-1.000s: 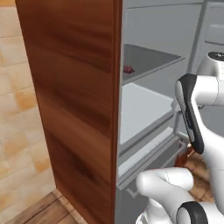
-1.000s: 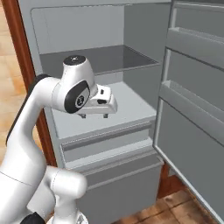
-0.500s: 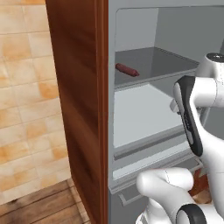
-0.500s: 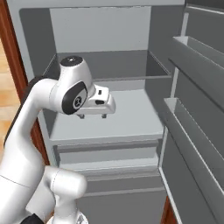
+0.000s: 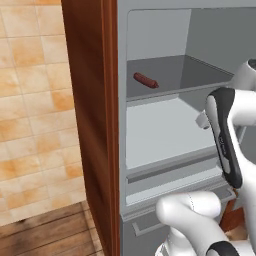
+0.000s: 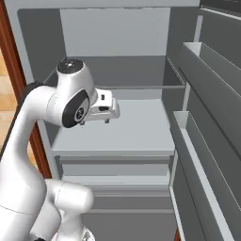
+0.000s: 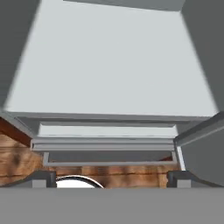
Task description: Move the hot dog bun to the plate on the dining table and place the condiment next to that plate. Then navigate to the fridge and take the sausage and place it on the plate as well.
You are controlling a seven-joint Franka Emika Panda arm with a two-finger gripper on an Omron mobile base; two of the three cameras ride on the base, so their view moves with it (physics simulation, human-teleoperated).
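Fridge (image 5: pixel 90 125) reached and standing open, sausage (image 5: pixel 145 80) lying untouched near the left edge of its upper shelf (image 5: pixel 190 75). Hand (image 6: pixel 107 107) empty, fingers spread wide, hovering over the lower shelf; pickup and plating left.

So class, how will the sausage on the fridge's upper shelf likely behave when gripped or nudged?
The sausage is a slim cylinder lying flat, so it probably rolls if nudged sideways. It looks small, likely light. Its smooth rounded skin may slip between the fingers.
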